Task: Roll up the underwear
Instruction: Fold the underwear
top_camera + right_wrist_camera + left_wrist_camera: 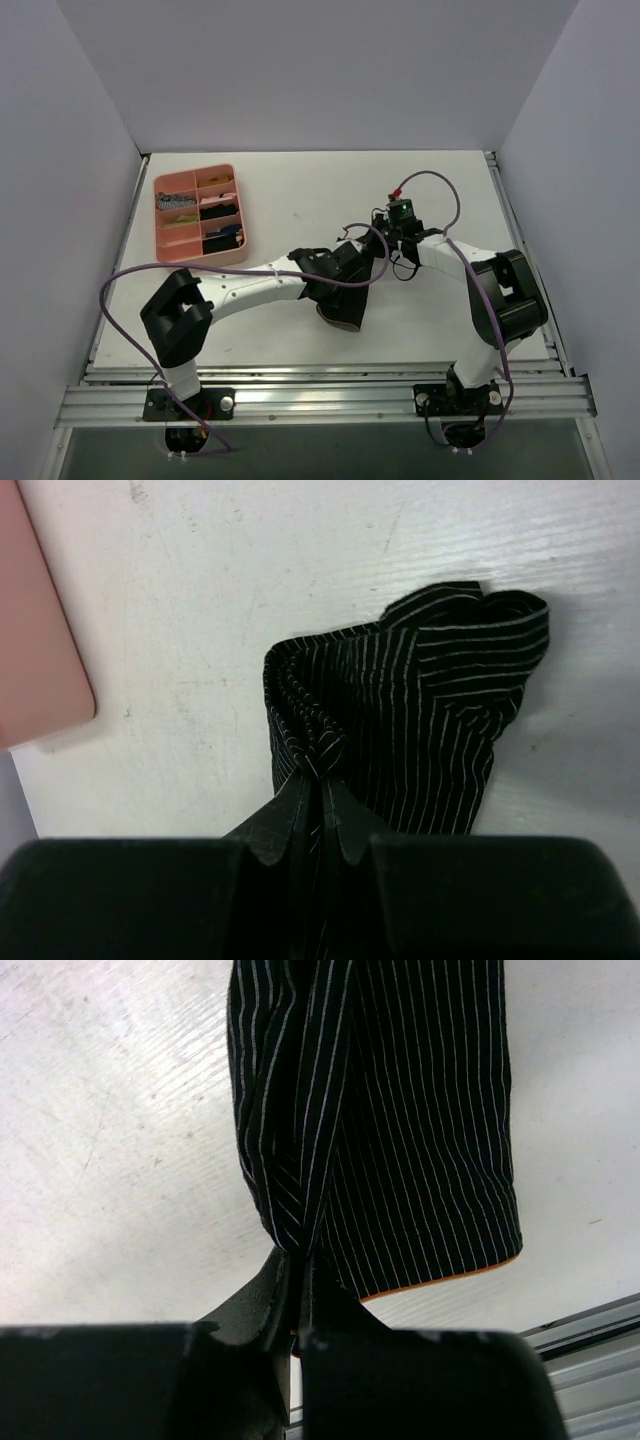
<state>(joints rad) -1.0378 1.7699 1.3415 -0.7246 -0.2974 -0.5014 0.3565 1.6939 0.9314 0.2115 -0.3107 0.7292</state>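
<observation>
underwear [400, 1110]: black, thin white pinstripes, orange edge band | tray [200, 260]: pink | table [300, 190]: white | cables [128, 269]: purple | arms [250, 285]: white, black joints | walls [300, 70]: pale lilac-grey | rail [320, 400]: silver

I see the tray [243, 215] on the table [300, 190] at far left, well apart from the underwear [342, 318], which lies mid-table, nearer the front edge. My left gripper [298, 1260] pinches one fold of it. My right gripper [322, 780] pinches another, behind and rightward.
</observation>
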